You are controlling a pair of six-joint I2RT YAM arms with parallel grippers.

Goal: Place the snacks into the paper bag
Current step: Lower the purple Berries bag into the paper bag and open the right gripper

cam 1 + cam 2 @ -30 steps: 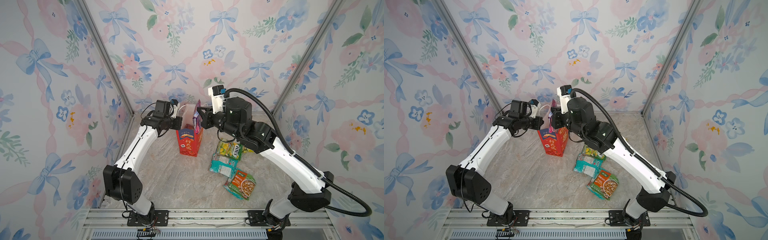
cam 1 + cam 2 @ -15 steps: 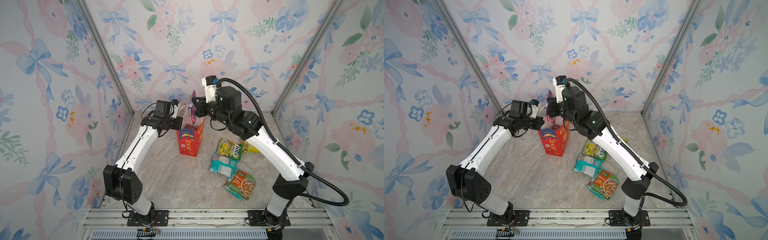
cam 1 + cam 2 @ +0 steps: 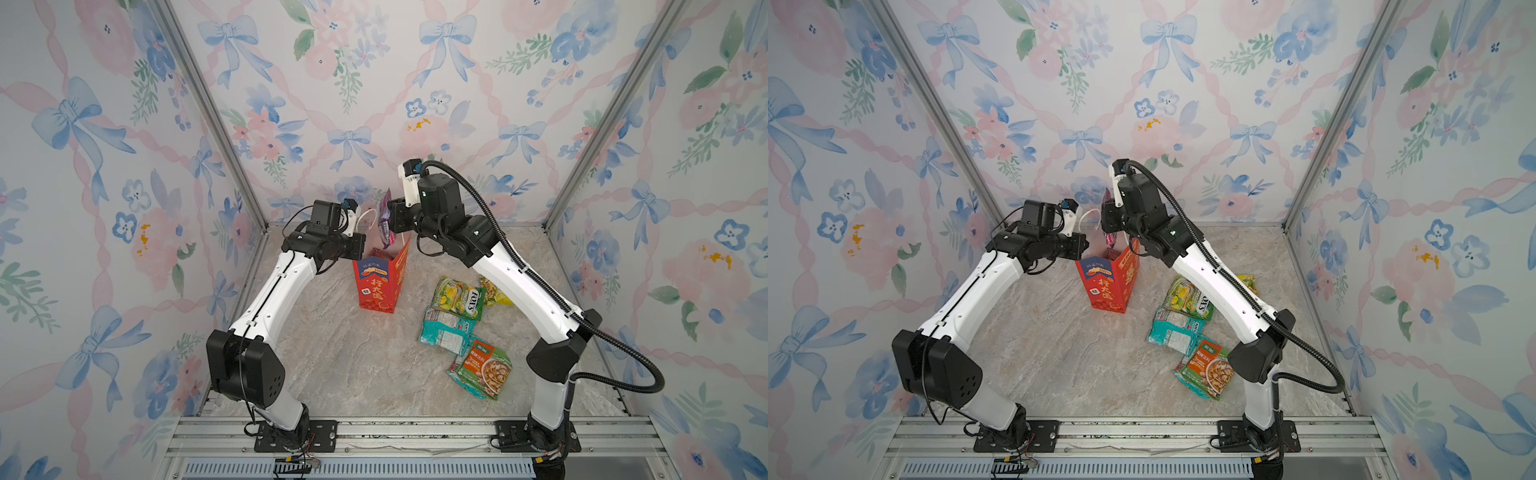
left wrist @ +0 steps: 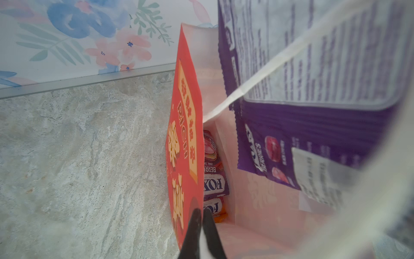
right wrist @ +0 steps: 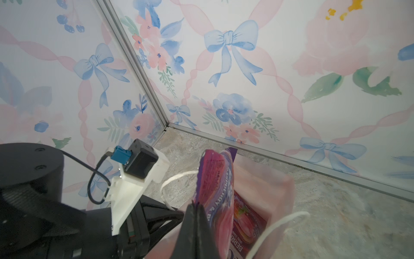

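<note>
The red paper bag [image 3: 379, 286] [image 3: 1109, 286] stands upright at the middle back. My left gripper [image 4: 200, 213] is shut on its red side wall [image 4: 181, 139] near the rim. My right gripper [image 5: 195, 207] is shut on the edge of a purple and magenta snack packet [image 3: 385, 222] [image 5: 215, 188], which hangs upright over the bag's mouth with its lower end [image 4: 313, 139] inside the rim. Deep inside the bag lie a purple FOX'S packet [image 4: 214, 182] and an orange one [image 4: 219, 218]. On the table to the right lie yellow-green [image 3: 459, 298], teal [image 3: 445, 334], green [image 3: 480, 370] and yellow [image 3: 494, 293] packets.
Flowered walls close in the back and both sides, and the bag stands near the back wall [image 3: 374, 124]. White cord handles [image 5: 177, 179] loop beside the held packet. The right arm's white forearm [image 3: 523, 286] passes above the yellow packet. A metal rail [image 3: 374, 432] runs along the front.
The right gripper carried the purple packet up and left from beside the bag to over its mouth, then came down slightly. The left arm and the bag stayed still.
</note>
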